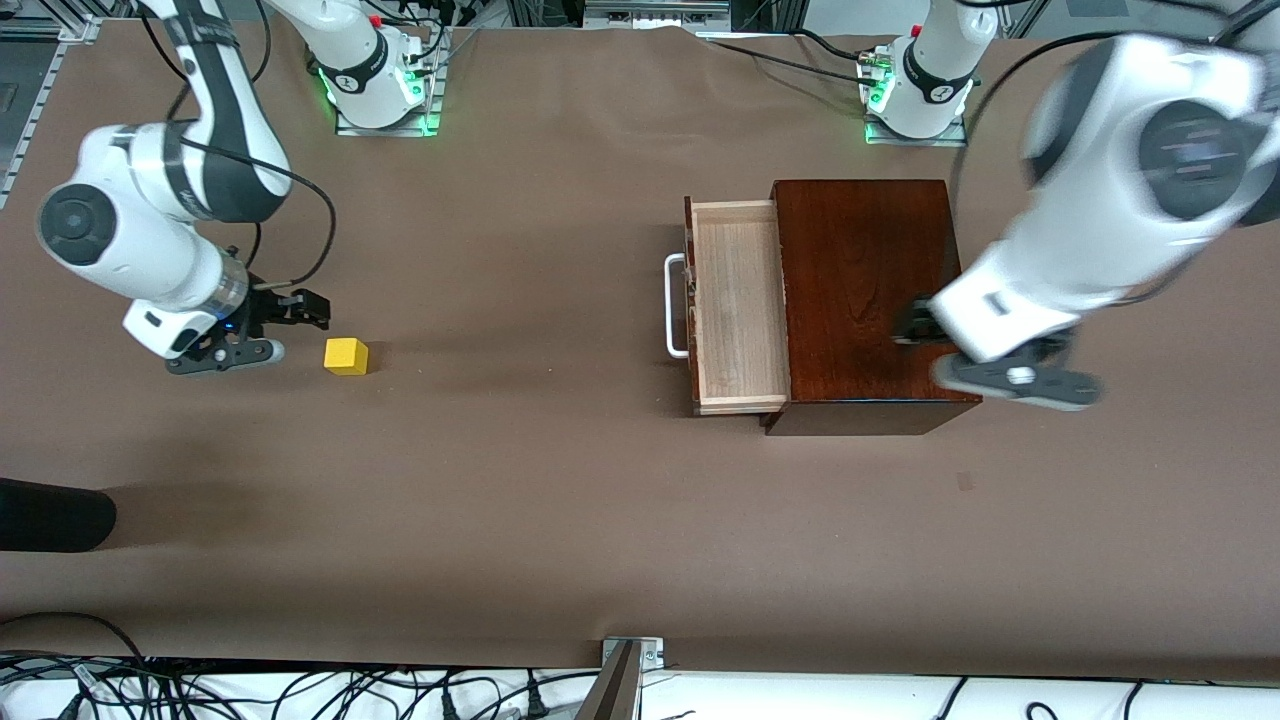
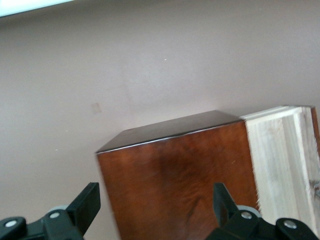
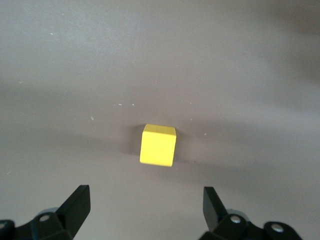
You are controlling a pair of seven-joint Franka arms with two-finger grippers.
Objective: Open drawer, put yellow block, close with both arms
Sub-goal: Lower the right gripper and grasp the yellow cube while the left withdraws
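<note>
The yellow block [image 1: 346,356] lies on the brown table toward the right arm's end. My right gripper [image 1: 300,320] is high above the table near it, open and empty. In the right wrist view the block [image 3: 158,145] lies just ahead of the open gripper [image 3: 145,207], not between its fingers. The drawer [image 1: 738,305] is pulled out of the dark mahogany box [image 1: 865,300], its pale tray empty and its white handle [image 1: 675,305] facing the right arm's end. My left gripper [image 1: 915,330] is open and empty over the box top [image 2: 175,175]; the left wrist view shows the gripper [image 2: 155,205] and the tray [image 2: 285,160].
A black rounded object [image 1: 50,515] lies at the table's edge, nearer to the front camera, toward the right arm's end. The arm bases [image 1: 380,80] [image 1: 920,90] stand along the table's edge farthest from the front camera. Bare brown table lies between the block and the drawer.
</note>
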